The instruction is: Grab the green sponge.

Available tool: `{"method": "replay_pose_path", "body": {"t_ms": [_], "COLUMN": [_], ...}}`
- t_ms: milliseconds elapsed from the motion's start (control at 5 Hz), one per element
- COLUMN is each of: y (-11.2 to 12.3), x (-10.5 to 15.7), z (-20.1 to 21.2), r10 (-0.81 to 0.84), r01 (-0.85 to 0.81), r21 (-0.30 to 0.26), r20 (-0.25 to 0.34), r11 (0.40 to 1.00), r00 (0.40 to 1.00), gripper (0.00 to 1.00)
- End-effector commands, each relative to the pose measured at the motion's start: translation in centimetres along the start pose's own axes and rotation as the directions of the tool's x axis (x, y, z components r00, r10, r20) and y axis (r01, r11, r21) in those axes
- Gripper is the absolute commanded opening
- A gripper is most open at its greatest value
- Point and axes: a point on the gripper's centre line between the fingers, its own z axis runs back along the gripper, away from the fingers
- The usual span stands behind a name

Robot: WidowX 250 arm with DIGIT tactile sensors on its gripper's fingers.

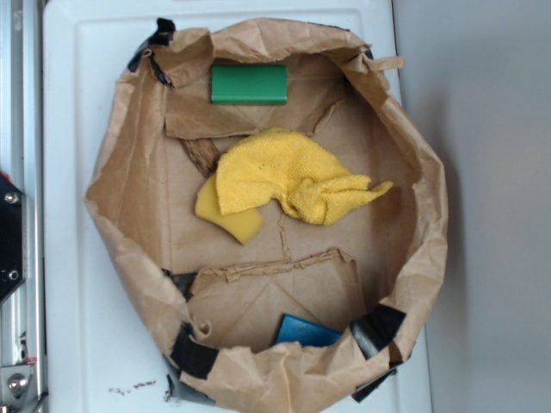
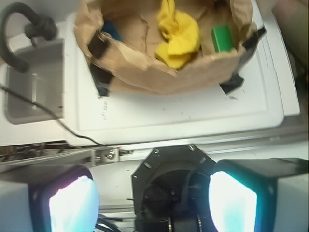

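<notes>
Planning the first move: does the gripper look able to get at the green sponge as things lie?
Probably yes. The green sponge lies uncovered near the paper bag's wall, apart from the yellow cloth. The open gripper is outside the bag, so it must come in over the rim.

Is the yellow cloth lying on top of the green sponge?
No, the yellow cloth sits in the middle of the paper bag, while the green sponge lies apart from it near the bag's edge, fully uncovered.

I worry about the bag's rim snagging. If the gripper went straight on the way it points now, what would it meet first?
Probably the white tray, short of the paper bag. The open gripper is well back from the bag and green sponge; depth is unclear.
</notes>
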Motion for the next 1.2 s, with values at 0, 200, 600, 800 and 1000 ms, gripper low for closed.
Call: {"method": "replay_pose_path", "body": {"t_ms": [0, 200, 600, 800, 1000], "y": [0.0, 0.0, -1.0, -1.7, -0.6], "x": [0.3, 0.3, 5.0, 9.9, 14.8], "z": [0.3, 0.3, -1.4, -2.8, -5.1], "r10": [0.006, 0.006, 0.06, 0.059, 0.096], "r01": [-0.006, -0.006, -0.06, -0.057, -0.096], "r21": [-0.001, -0.001, -0.029, -0.059, -0.05], "r20": [0.009, 0.009, 0.021, 0.035, 0.012], "r11": [1.0, 1.0, 0.998, 0.997, 0.994], "r00": [1.0, 1.0, 0.998, 0.998, 0.995], "gripper": [1.0, 1.0, 1.0, 1.0, 1.0]}}
